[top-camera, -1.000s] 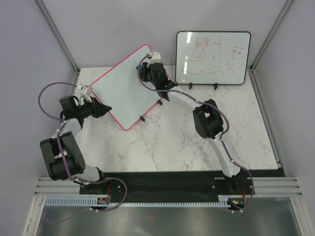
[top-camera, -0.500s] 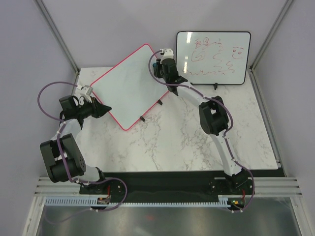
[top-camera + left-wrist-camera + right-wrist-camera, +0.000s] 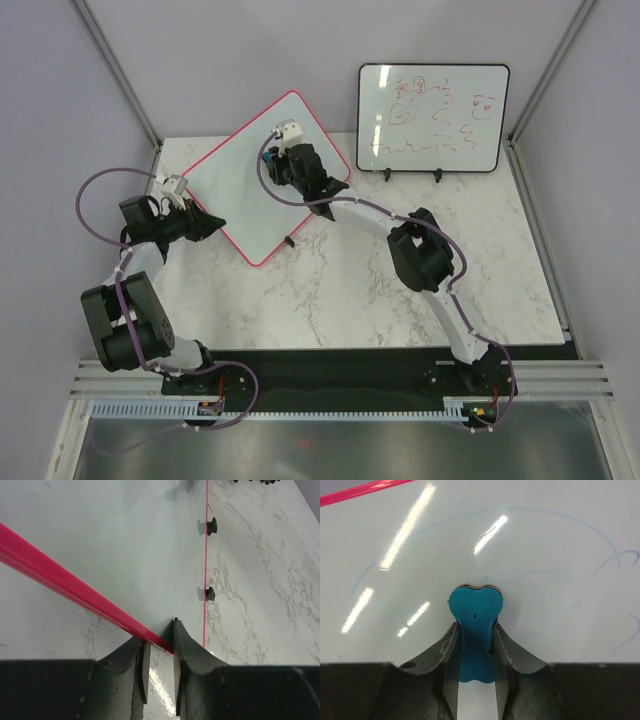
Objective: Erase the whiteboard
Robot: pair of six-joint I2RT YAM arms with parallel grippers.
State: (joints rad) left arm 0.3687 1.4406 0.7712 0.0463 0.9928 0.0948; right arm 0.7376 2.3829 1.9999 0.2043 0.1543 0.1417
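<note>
The whiteboard (image 3: pixel 235 195), pink-red framed, stands tilted on the back left of the marble table (image 3: pixel 400 300). My left gripper (image 3: pixel 214 223) is shut on the pink-red frame (image 3: pixel 60 577) at the board's near left edge, one finger on each face. In the left wrist view the left gripper (image 3: pixel 160 647) pinches that frame. My right gripper (image 3: pixel 475 630) is shut on a blue eraser (image 3: pixel 475 607), which presses against the white surface. From above, the right gripper (image 3: pixel 272 160) sits on the board's upper middle. Faint blue strokes (image 3: pixel 620 560) remain beside the eraser.
A black-framed whiteboard (image 3: pixel 433 118) with red writing stands at the back right on two black feet. The pink-red board's own black feet (image 3: pixel 212 526) rest on the marble. Metal posts and grey walls close in the table at the back and sides.
The right gripper with the eraser swept to the board's upper right edge, then back left and down to its upper middle. The left gripper kept its hold on the frame.
</note>
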